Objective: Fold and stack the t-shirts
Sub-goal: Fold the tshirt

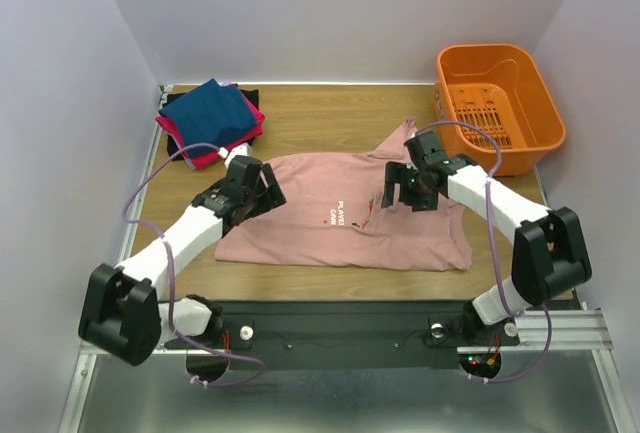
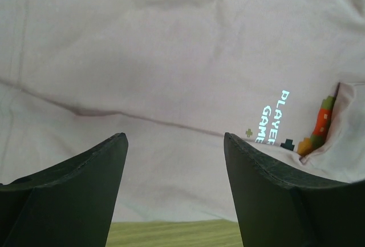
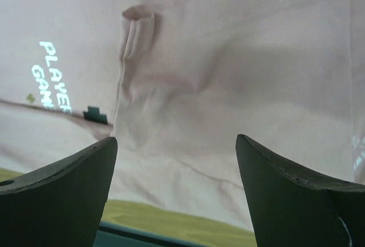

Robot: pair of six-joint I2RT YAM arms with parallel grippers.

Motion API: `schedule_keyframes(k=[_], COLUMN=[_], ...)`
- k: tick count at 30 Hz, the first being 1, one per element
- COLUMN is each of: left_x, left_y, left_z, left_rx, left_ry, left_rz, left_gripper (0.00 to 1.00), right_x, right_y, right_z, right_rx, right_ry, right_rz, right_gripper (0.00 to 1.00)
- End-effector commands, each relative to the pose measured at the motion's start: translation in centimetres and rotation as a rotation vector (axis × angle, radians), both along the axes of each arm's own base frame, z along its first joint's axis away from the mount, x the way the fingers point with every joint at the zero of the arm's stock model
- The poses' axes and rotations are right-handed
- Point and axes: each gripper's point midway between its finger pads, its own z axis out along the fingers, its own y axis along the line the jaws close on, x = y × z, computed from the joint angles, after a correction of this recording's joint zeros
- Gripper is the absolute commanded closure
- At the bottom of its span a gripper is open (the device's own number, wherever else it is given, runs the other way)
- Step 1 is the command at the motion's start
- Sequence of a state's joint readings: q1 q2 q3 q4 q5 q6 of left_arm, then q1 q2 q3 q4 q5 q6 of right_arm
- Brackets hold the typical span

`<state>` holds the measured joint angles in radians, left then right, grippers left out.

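Pink t-shirt [image 1: 320,228] cloth is filling the gap between the spread fingers of both claws. Over the shirt's left part the left claw [image 2: 174,140] is hanging wide apart and gripping nothing, with a long crease [image 2: 114,116] running across the cloth ahead of it and a strip of table [image 2: 171,233] showing past the shirt's edge below. Over the shirt's right part the right claw [image 3: 177,140] is likewise gaping wide and holding nothing, and ahead of it a flap [image 3: 142,76] of cloth is lying folded over and covering part of the print. Whether either claw is touching the cloth I cannot tell.

Around them the shirt is lying spread, print side up, across the middle of the table, with the white text [image 2: 275,116] "PLAYER GAME" and coloured pixel blocks [image 2: 319,127] sitting near its centre. At the far left corner a navy-blue t-shirt [image 1: 208,113] is lying folded on top of a magenta t-shirt [image 1: 240,141], with a black t-shirt [image 1: 252,101] peeking out behind them. At the far right corner an orange plastic basket [image 1: 545,118] is standing apart from the pink shirt.
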<state>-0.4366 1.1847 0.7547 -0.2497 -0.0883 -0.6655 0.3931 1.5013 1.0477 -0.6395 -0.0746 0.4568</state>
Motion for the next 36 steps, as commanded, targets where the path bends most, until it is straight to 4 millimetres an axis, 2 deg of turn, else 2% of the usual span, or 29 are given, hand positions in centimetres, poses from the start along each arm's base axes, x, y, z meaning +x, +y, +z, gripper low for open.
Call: schedule_keyframes(k=[1,3,4,7,9,13,17,21,30,34,36], left_x=[1.8,1.7,1.5,0.3,-0.6,-3.5,-6.0,-7.6,-9.3,-9.8,-9.7], left_y=[-1.3,-2.3,-2.6,-3.2,-3.3,-2.6,-1.8,-1.7,-2.6,-2.6,-3.1], left_z=[-0.2,-1.0,-2.1,-4.4,-5.9,-9.3,-10.7,-10.7,-9.7,-9.3,-8.4], left_rx=[0.055,0.054,0.055,0.048,0.040,0.044,0.046,0.012,-0.039,-0.017,-0.018], left_ry=[-0.015,-0.002,0.021,0.063,0.095,0.176,0.219,0.228,0.232,0.240,0.226], left_rz=[-0.042,-0.067,-0.077,-0.091,-0.086,-0.075,-0.052,-0.028,-0.005,0.005,-0.003], left_gripper=[0.20,0.20,0.20,0.20,0.20,0.20,0.20,0.20,0.20,0.20,0.20], right_x=[2.1,2.5,2.7,2.0,1.6,0.0,-2.4,-4.4,-8.7,-9.8,-9.9], right_y=[0.0,0.2,0.3,0.3,0.2,-0.5,-0.7,-0.2,0.9,0.8,0.6], right_z=[-0.9,-1.8,-2.6,-4.6,-5.2,-6.7,-7.5,-7.4,-7.6,-7.5,-7.3], right_rx=[-0.050,-0.057,-0.056,-0.057,-0.060,-0.079,-0.064,-0.030,0.023,0.023,0.022], right_ry=[-0.032,-0.028,-0.019,0.019,0.030,0.067,0.110,0.132,0.196,0.207,0.200], right_rz=[0.022,0.026,0.025,0.031,0.039,0.048,0.053,0.054,0.062,0.058,0.054], right_gripper=[0.09,0.09,0.09,0.09,0.09,0.09,0.10,0.10,0.10,0.10,0.10])
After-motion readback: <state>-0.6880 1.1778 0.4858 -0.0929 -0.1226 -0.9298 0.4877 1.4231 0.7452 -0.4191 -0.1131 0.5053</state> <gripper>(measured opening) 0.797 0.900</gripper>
